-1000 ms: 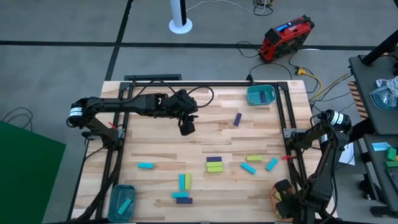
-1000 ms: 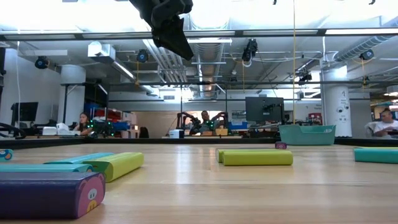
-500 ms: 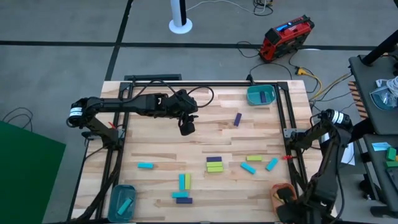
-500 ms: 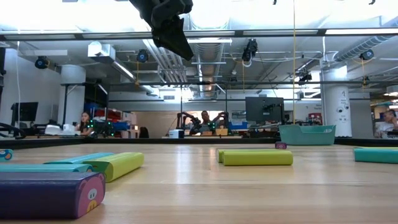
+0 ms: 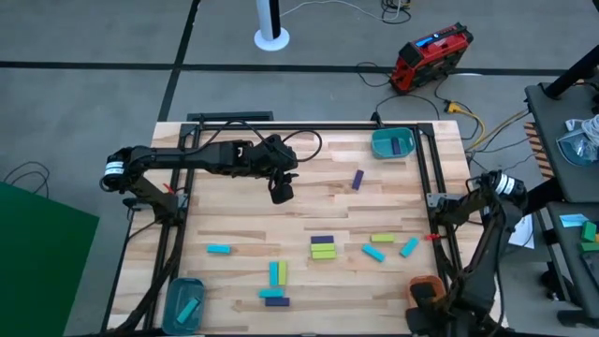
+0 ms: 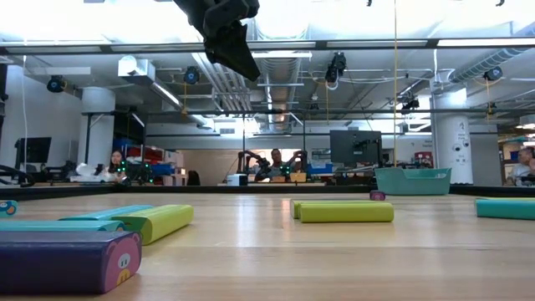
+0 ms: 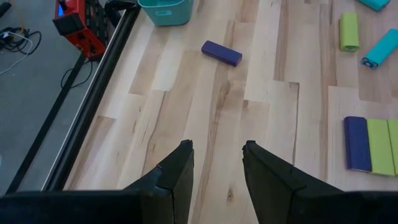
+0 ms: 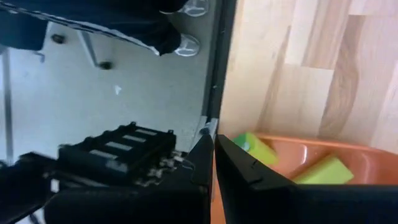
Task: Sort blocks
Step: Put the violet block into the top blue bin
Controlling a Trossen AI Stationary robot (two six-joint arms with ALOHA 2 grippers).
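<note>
We see the left gripper point(image 5: 281, 195) hanging above the bare wood toward 11 o'clock of the table point(image 5: 234, 225), its two fingers point(image 7: 179, 171) parted by a modest gap with nothing between them. Ahead of it lies a lone purple block point(image 7: 221, 53) near the teal bin point(image 5: 392, 143) at 1 o'clock, which holds another purple piece.

The right gripper point(image 8: 213, 163) sits over the orange bowl point(image 5: 426, 285) at 5 o'clock, fingers pressed together and empty; two yellow-green blocks point(image 8: 318, 169) lie in that bowl.

The remaining blocks are scattered from 4 to 8 o'clock: a purple and yellow-green stack point(image 5: 323, 246) near the centre, cyan bars point(image 5: 409, 247) at 4, a cyan bar point(image 5: 219, 249) at 8. A second teal bin point(image 5: 183, 301) at 7 o'clock holds a cyan block.
</note>
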